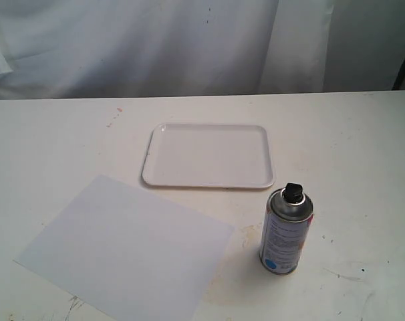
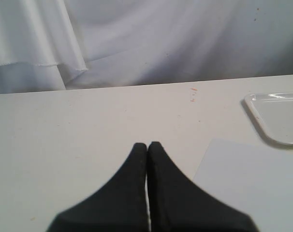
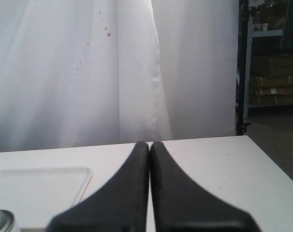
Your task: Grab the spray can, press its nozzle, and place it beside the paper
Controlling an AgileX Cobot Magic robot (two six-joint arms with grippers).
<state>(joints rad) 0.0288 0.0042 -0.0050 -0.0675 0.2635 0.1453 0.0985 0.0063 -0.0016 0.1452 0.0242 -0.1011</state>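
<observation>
Desk: a plain white desk point(image 1: 349, 134) is being shown carrying every object, with faint scuffs and stains on its surface.

Spray can: a small silvery metal spray can point(image 1: 287, 234) with a white printed label and a blue dot near its base is being shown standing upright on the desk, on the right of the exterior view, gripped by neither end effector.

Nozzle: a tiny black plastic nozzle point(image 1: 294, 192) is being shown seated on the can's silver domed top, untouched.

Paper: a large flat sheet of plain white paper point(image 1: 125, 247) is being shown lying to the left of the spray can, near it, with a strip of bare desk between them.

Tray: a white rimmed plastic tray point(image 1: 209, 157) with rounded corners is being shown lying beyond the paper and the can.

Left end effector: the left end effector point(image 2: 147, 145) is being shown over the desk, its two black fingers point(image 2: 127, 198) being pressed together tip to tip, gripping nothing.

Right end effector: the right end effector point(image 3: 150, 144) is likewise being shown fully closed on nothing; the can's top is being caught at the edge of its wrist view.

Backdrop: a white fabric curtain point(image 1: 156, 47) is being shown hanging behind the desk; metal shelving point(image 3: 274, 72) bearing cardboard boxes is being seen beyond it.
</observation>
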